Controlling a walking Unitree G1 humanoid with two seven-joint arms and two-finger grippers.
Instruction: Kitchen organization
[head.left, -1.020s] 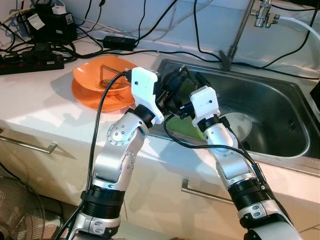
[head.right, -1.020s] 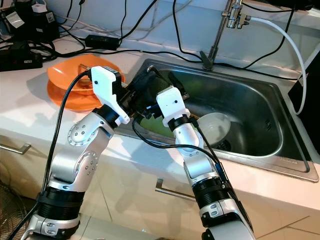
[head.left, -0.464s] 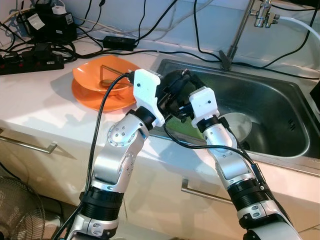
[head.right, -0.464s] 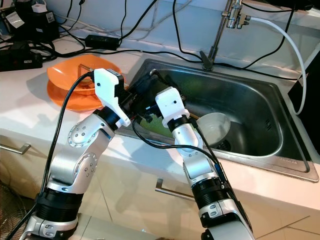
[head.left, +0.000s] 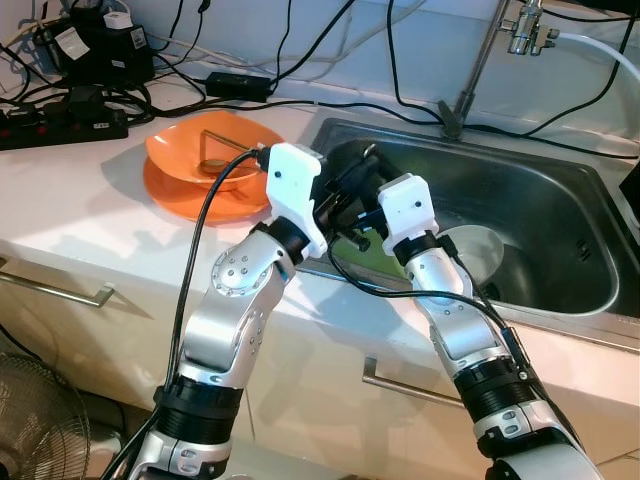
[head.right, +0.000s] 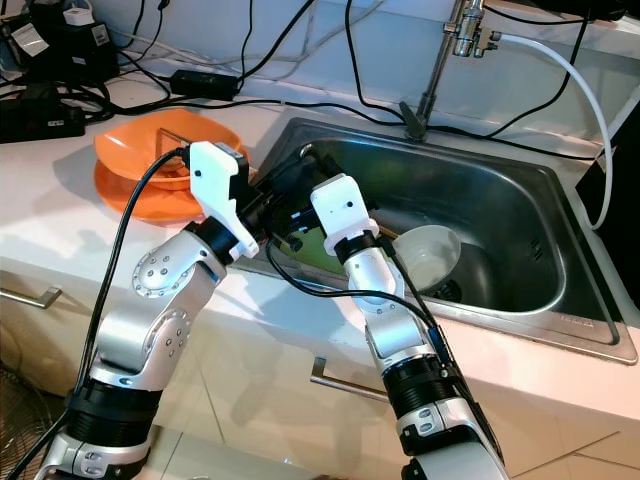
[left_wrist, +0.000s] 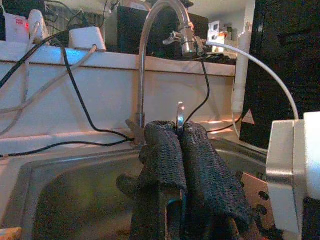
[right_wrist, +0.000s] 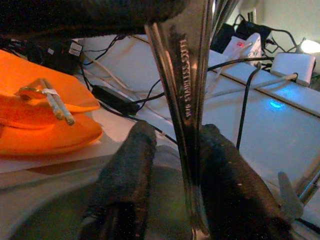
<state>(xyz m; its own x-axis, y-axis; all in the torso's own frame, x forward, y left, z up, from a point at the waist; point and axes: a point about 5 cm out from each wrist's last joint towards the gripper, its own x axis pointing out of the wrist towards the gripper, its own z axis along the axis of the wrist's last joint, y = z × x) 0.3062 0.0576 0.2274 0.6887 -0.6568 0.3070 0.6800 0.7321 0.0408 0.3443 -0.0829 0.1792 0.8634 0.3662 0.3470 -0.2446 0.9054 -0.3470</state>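
Note:
A metal utensil (right_wrist: 186, 95) with a stamped handle is held over the left end of the sink (head.left: 560, 200). In the left wrist view my left gripper (left_wrist: 179, 145) is shut on it, with the thin steel edge (left_wrist: 180, 114) showing above the fingers. My right gripper (right_wrist: 172, 170) is open, one finger on each side of the handle, with a gap to the nearer finger (right_wrist: 127, 175). In the eye views both grippers meet at the sink's left rim, left (head.left: 345, 180) above right (head.left: 352, 225). What kind of utensil it is stays hidden.
Stacked orange bowls (head.left: 200, 170) holding chopsticks and a spoon sit on the counter to the left. A white bowl (head.left: 478, 250) and something green (head.left: 375, 262) lie in the sink. The faucet (head.left: 480, 60) rises behind; power strips and cables (head.left: 70, 105) crowd the back left.
My left wrist has shifted slightly to the right toward the right gripper. The two grippers stay together at the sink's left rim.

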